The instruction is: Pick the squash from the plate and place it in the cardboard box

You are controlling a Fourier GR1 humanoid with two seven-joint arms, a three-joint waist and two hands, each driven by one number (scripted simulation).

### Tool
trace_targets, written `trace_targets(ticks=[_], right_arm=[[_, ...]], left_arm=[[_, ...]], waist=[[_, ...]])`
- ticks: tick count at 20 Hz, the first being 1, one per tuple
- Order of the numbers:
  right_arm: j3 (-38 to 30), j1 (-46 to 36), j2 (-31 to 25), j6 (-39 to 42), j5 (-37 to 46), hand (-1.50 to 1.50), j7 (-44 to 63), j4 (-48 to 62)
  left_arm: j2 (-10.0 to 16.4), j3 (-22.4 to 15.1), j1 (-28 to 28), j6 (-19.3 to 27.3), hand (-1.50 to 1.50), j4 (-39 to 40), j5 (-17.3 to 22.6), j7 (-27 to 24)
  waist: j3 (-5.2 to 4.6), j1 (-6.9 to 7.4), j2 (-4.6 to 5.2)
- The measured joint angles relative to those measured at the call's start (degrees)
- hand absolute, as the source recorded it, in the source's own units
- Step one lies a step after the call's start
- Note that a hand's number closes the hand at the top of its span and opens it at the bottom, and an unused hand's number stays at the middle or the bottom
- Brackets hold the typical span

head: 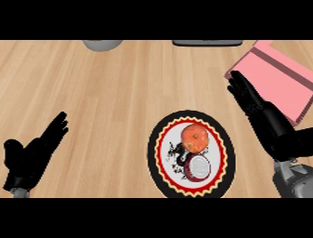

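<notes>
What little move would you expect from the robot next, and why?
Probably the right hand should swing left and down over the orange squash: it lies untouched on the plate, while that hand hangs open and empty just right of the plate, nearer than the left hand.

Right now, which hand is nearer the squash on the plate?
Right. The right hand is open just past the plate on the squash's right side. The left hand rests open well off to the squash's left, near the lower edge.
</notes>
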Motion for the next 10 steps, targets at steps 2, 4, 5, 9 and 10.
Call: trace_targets(ticks=[2,4,5,9,10], right_arm=[[0.0,0.9,0.8,-4.3,3.9,1.50,0.2,-0.3],[-1.3,2.2,1.5,-11.1,9.1,1.50,0.4,-0.5],[-2.4,2.7,1.6,-14.7,11.7,1.50,0.8,-0.5],[-5.0,7.9,-3.2,-23.4,23.4,1.50,5.1,3.8],[-5.6,9.6,-2.5,-26.8,25.8,-1.50,6.3,4.2]], left_arm=[[-0.8,0.5,-0.6,1.7,0.00,0.8,-1.2,-0.3],[-1.1,2.1,-0.2,4.1,0.00,1.1,-1.9,-1.1],[-1.1,3.1,-0.3,5.1,0.00,1.4,-2.0,-1.5],[-1.9,5.6,-0.1,8.5,0.00,2.0,-2.3,-2.5],[-2.1,6.2,0.1,9.2,0.00,2.1,-2.3,-2.6]], waist=[[-0.29,-0.49,-0.20],[-0.54,-1.10,-0.55],[-0.68,-1.63,-0.74],[-1.56,-4.07,-0.78],[-1.50,-4.55,-0.91]])
